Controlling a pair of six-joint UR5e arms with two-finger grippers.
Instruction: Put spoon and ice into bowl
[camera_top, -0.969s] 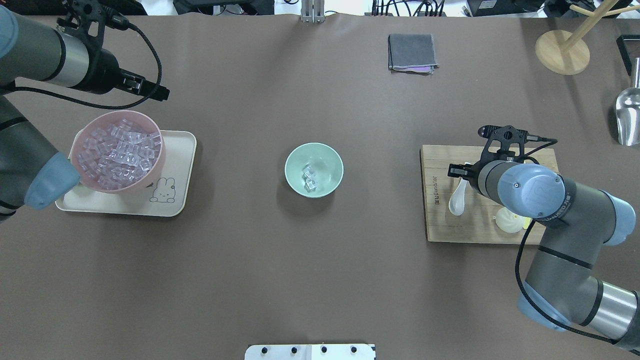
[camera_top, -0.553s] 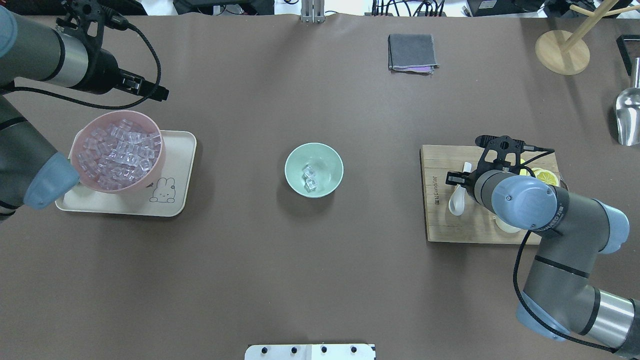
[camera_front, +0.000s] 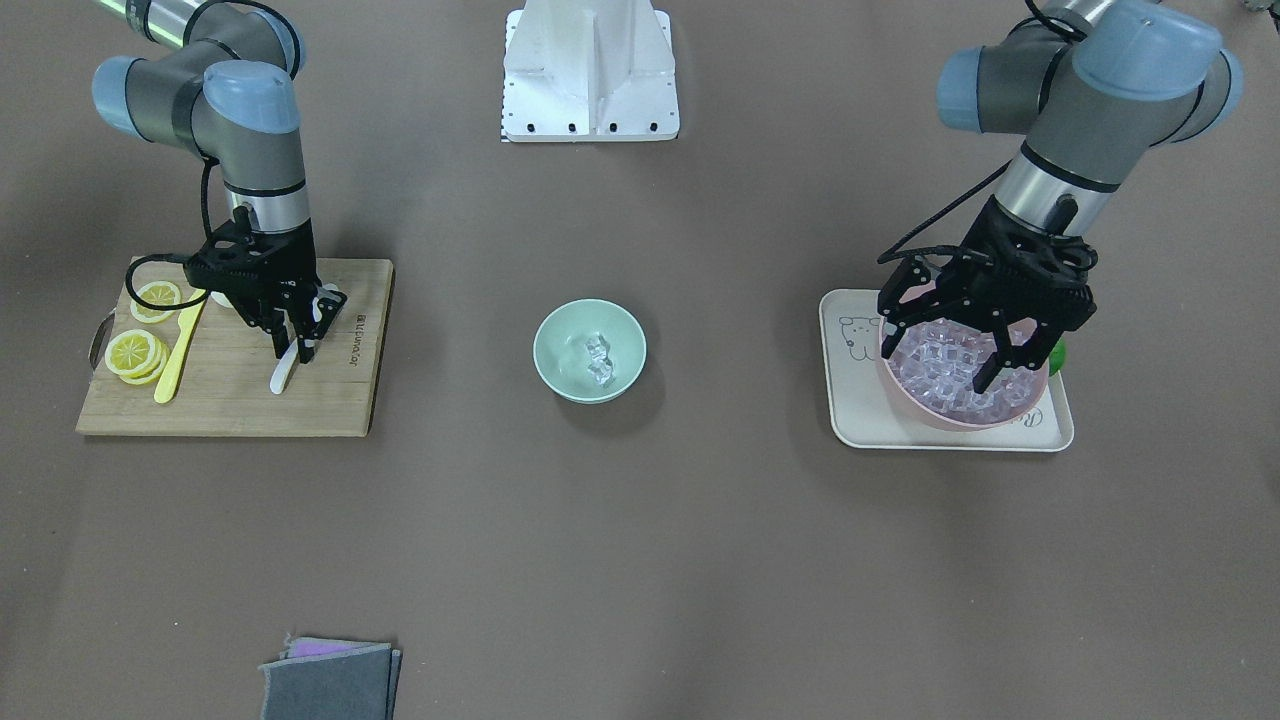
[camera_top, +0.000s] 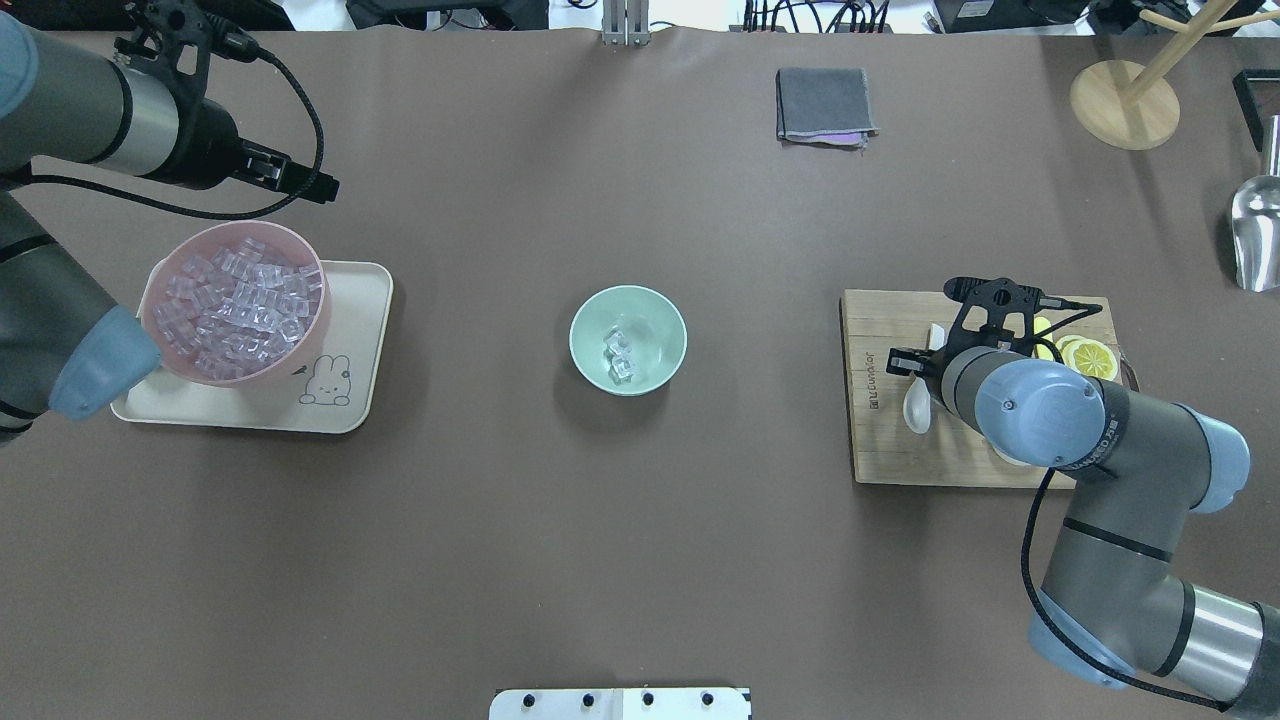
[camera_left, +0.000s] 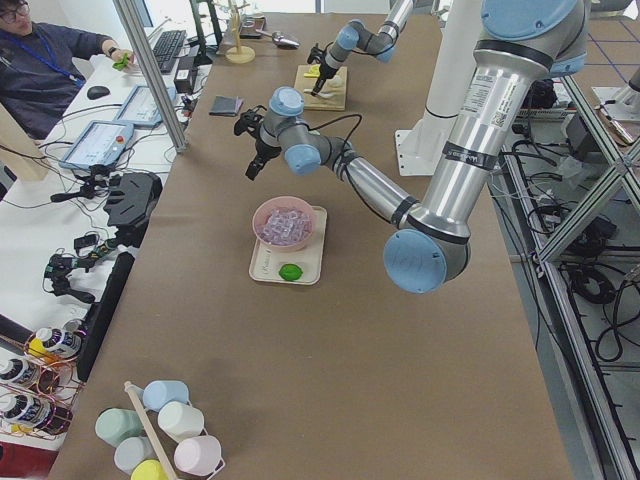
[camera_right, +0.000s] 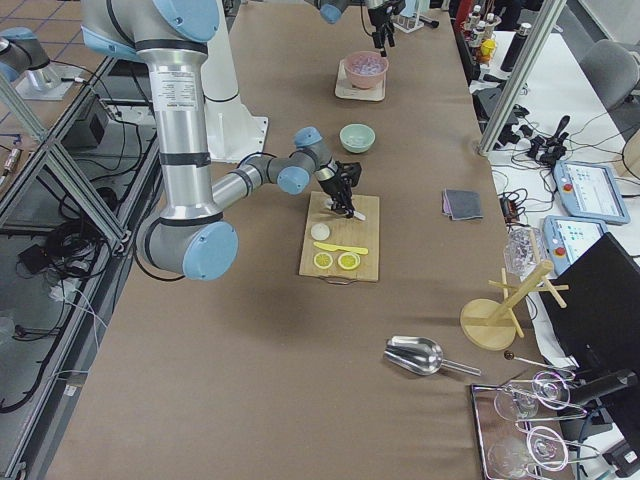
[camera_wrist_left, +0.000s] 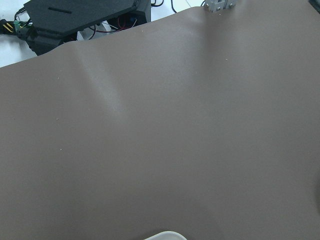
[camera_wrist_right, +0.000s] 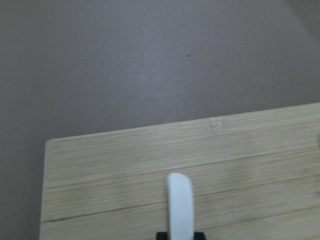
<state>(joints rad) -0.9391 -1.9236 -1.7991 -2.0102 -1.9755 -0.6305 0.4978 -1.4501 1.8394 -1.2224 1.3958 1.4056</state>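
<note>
Over the last second the right arm's elbow has swung toward the robot's side of the worktop (camera_top: 640, 560), uncovering the lemon slices (camera_top: 1085, 352) at the far right of the wooden cutting board (camera_top: 900, 455). Its wrist has slid a little along the board with it. The left arm has kept its place.

The right end effector (camera_front: 297, 350) points down at the board, its two fingers pressed against either side of the handle of the spoon (camera_top: 917, 410). In the right wrist view the black fingertips sit tight at both sides of the white handle, whose rounded end sticks out past them over the wood. The spoon's scoop lies toward the robot and the handle runs away from it. Whether the spoon rests on the board or is just clear of it cannot be told. A yellow knife (camera_front: 178, 345) lies on the board between the spoon and the lemon slices.

The green bowl (camera_top: 655, 320) stands alone at the middle of the worktop, well apart from both arms, with a few ice cubes (camera_top: 618, 358) in its bottom.

The left end effector (camera_front: 1008, 365) hangs above the worktop near the pink bowl (camera_top: 146, 300), fingers spread wide and holding nothing. The pink bowl is heaped with clear cubes and stands on a cream tray (camera_top: 360, 300).
</note>
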